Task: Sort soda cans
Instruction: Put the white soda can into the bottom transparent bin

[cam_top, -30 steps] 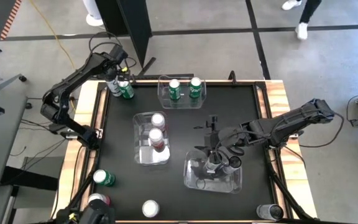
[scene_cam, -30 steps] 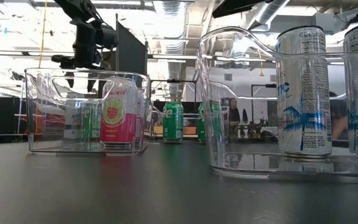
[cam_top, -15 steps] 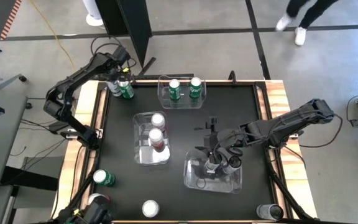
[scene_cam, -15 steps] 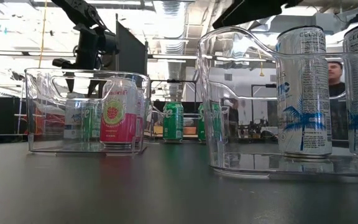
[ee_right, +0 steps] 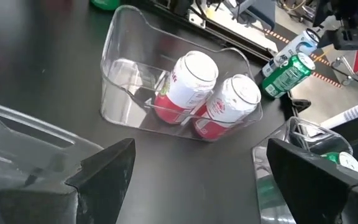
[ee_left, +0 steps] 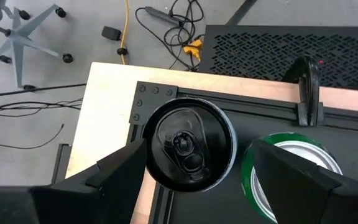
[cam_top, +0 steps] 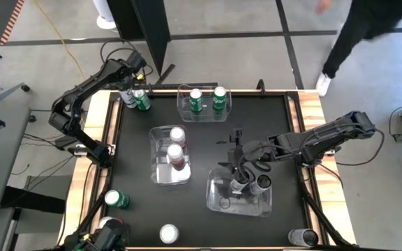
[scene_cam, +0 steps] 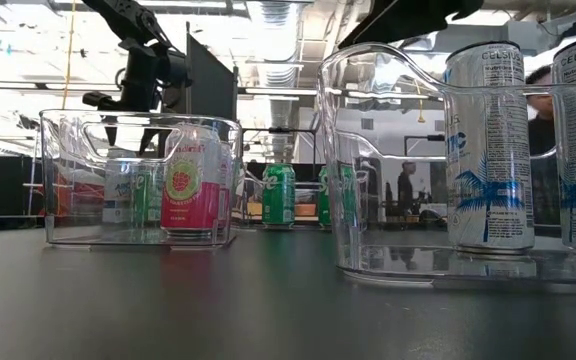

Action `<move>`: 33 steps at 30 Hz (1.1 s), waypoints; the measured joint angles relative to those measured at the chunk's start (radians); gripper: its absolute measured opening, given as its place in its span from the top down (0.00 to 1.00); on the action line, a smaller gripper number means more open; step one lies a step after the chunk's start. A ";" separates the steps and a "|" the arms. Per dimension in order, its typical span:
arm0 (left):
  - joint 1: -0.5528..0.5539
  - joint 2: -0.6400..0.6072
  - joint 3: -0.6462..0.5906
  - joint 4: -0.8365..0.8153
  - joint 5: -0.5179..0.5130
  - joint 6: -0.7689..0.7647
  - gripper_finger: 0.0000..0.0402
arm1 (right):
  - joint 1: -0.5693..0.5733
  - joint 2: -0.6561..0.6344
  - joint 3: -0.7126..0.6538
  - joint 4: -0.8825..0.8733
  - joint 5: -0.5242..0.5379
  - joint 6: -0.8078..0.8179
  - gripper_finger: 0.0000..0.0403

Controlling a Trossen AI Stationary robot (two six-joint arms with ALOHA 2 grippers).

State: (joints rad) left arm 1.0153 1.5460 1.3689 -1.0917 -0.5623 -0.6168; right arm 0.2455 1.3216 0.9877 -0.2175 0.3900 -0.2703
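My left gripper (cam_top: 127,89) (ee_left: 197,150) is at the table's far left corner, open, its fingers standing on either side of a black-topped can (ee_left: 188,144) from above. A green can (ee_left: 294,168) stands beside that can. My right gripper (cam_top: 238,167) (ee_right: 194,158) hangs open above the near-right clear bin (cam_top: 218,202), which holds two black-topped cans (cam_top: 262,183) with pale sides (scene_cam: 488,150). Two green cans (cam_top: 196,100) stand in the far bin. Two red-pink cans (ee_right: 188,87) stand in the middle bin (cam_top: 160,174).
Near the left near corner stand a green can (cam_top: 114,199), a red can (cam_top: 110,226) and a silver-topped can (cam_top: 168,233). A dark can (cam_top: 302,238) sits at the near right corner. A person (cam_top: 368,28) walks beyond the far edge. Bare mat lies between the bins.
My right gripper has shifted slightly toward the table's left above the near-right bin. A person has walked along the floor beyond the table's far edge. The cans and bins stand as before.
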 joint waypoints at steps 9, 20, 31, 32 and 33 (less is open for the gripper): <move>0.000 0.000 0.000 0.004 -0.007 -0.041 0.29 | 0.000 0.000 -0.041 0.055 -0.001 -0.041 0.06; 0.000 0.001 0.000 -0.009 0.009 -0.053 0.28 | -0.036 0.000 -0.072 0.095 -0.028 -0.061 0.06; 0.000 0.001 0.000 -0.011 0.015 -0.057 0.12 | -0.046 0.000 -0.077 0.094 -0.053 -0.060 0.06; 0.000 0.001 0.000 -0.011 0.015 -0.057 0.12 | -0.046 0.000 -0.077 0.094 -0.054 -0.060 0.06; 0.000 0.001 0.000 -0.011 0.015 -0.057 0.11 | -0.046 0.000 -0.077 0.094 -0.055 -0.061 0.06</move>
State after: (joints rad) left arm 1.0153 1.5467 1.3689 -1.1027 -0.5472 -0.6743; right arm 0.1993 1.3216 0.9112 -0.1234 0.3351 -0.3309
